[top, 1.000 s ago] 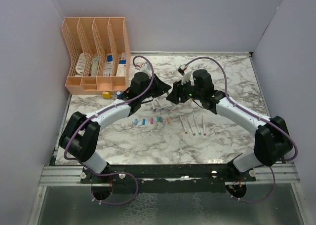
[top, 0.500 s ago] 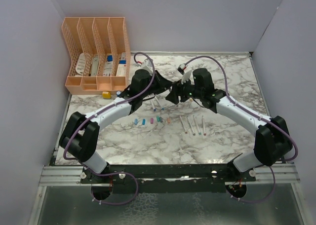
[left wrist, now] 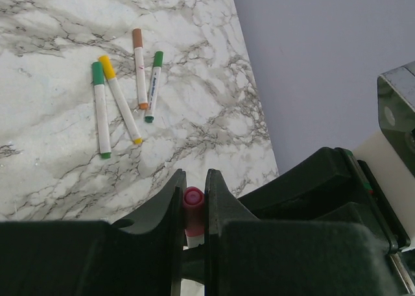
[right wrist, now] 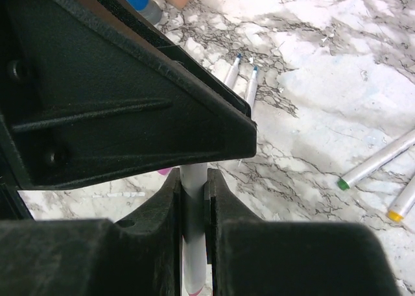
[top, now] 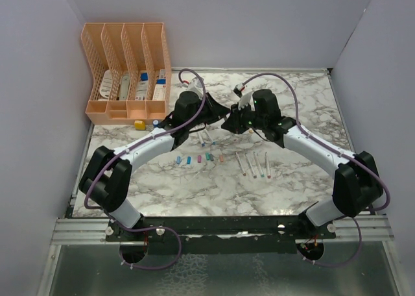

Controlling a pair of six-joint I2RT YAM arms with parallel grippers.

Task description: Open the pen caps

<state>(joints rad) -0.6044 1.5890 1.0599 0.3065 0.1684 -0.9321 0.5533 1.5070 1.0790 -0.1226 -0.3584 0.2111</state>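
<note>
I have the left gripper (left wrist: 194, 179) clamped on the pink cap (left wrist: 193, 202) and the right gripper (right wrist: 192, 176) squeezing that pen (right wrist: 193, 244), aloft just right of the rack (top: 126, 72), so opposing pulls should separate them.

Robotics lab test cell: plain grey partition walls (top: 259, 23) on three sides, marble-patterned tabletop (top: 305, 192), two robot arms (top: 139, 147) bolted to aluminium rail (top: 220, 231), orange file organiser (top: 126, 72).

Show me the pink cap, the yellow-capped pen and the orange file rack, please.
pink cap (left wrist: 193, 197): left wrist view, its rounded top end.
yellow-capped pen (left wrist: 122, 102): left wrist view, middle of its white barrel.
orange file rack (top: 107, 111): top view, its low front wall.
</note>
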